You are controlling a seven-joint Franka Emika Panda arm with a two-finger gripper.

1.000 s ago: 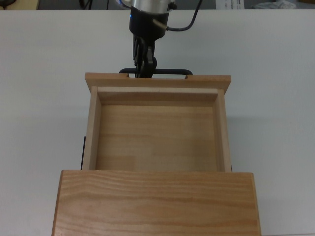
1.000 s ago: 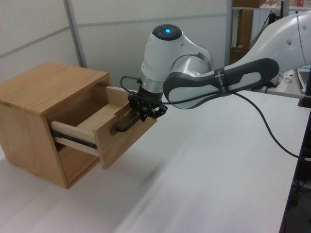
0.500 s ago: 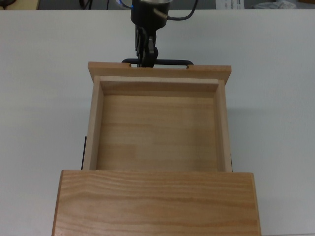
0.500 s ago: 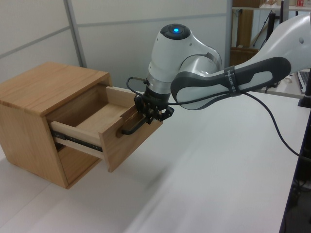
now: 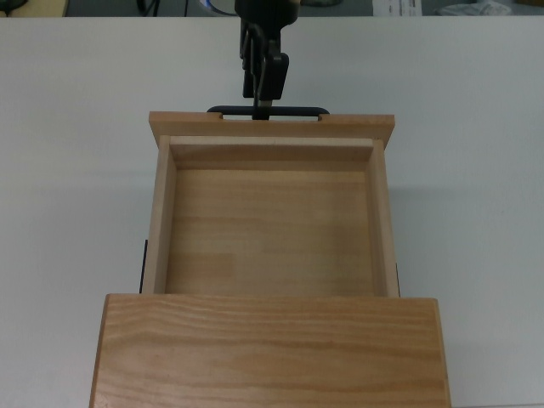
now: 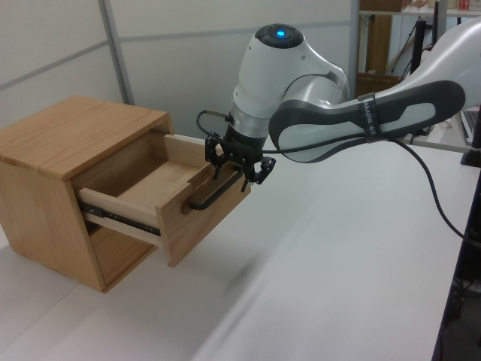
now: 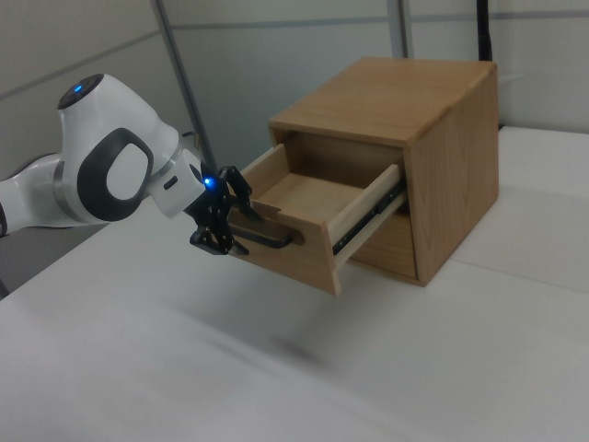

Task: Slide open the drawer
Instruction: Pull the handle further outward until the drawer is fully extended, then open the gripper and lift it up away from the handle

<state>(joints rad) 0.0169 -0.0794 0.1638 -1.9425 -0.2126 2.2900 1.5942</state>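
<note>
The drawer (image 5: 272,229) stands pulled far out of the wooden cabinet (image 5: 272,348), and its inside is bare. Its black U-shaped handle (image 5: 297,110) lies on the front panel, at the top view's upper side. My gripper (image 5: 263,89) is at the handle's middle. In the left view the gripper (image 6: 234,167) is open, its fingers spread on either side of the handle (image 6: 207,201). The right view shows the gripper (image 7: 221,226) the same way in front of the drawer (image 7: 285,258) and handle (image 7: 267,238).
The cabinet (image 6: 68,135) sits on a white table (image 6: 323,286). The arm's black cable (image 6: 428,203) hangs over the table on the left view's right. A black post (image 6: 473,150) stands at that edge.
The drawer came out a little farther with the gripper shut on the handle. The fingers have since spread open and let go of the handle.
</note>
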